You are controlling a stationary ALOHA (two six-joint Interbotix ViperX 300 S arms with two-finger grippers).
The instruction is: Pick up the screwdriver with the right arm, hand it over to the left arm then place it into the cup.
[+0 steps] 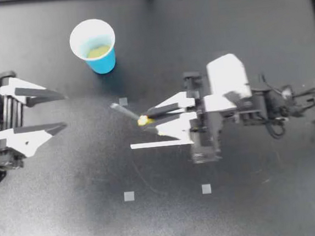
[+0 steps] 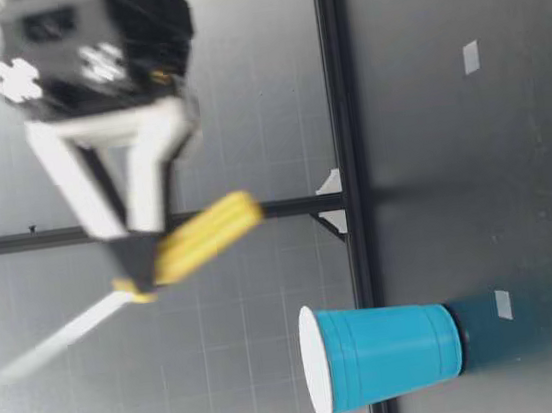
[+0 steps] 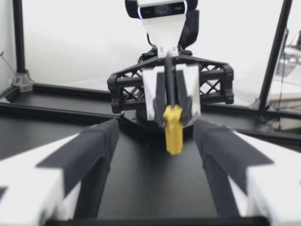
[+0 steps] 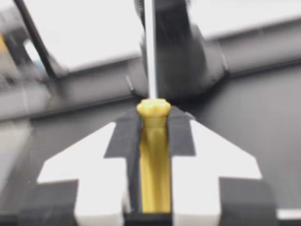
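Screwdriver: clamped by its yellow handle between the fingers of the robot's right gripper, near the table's middle. The low view shows it lifted well above the table, shaft tilted and running out past the fingertips. In the right wrist view the handle fills the gap between both fingers and the thin shaft points straight ahead.

Left gripper: at the left edge, fingers spread wide, holding nothing, well apart from the tool. Its wrist view has the right gripper dead ahead, roughly centred between the open fingers, with the shaft facing it.

Blue cup: upright at the far left, mouth open, clear of both arms.

Judgement:
- Step in hand is the handover, and the place step is not yet begun.
- The line-up already looks fair, so the arms should close the gap without drifting sideways.
- The shaft is thin and likely slick. A grip close to the handle's collar looks safer than one out at the tip.
- The right gripper should let go only once both left fingers bear on the tool, otherwise it drops to the table.
- Taking it shaft-end down would suit the cup, which looks light and easily tipped.
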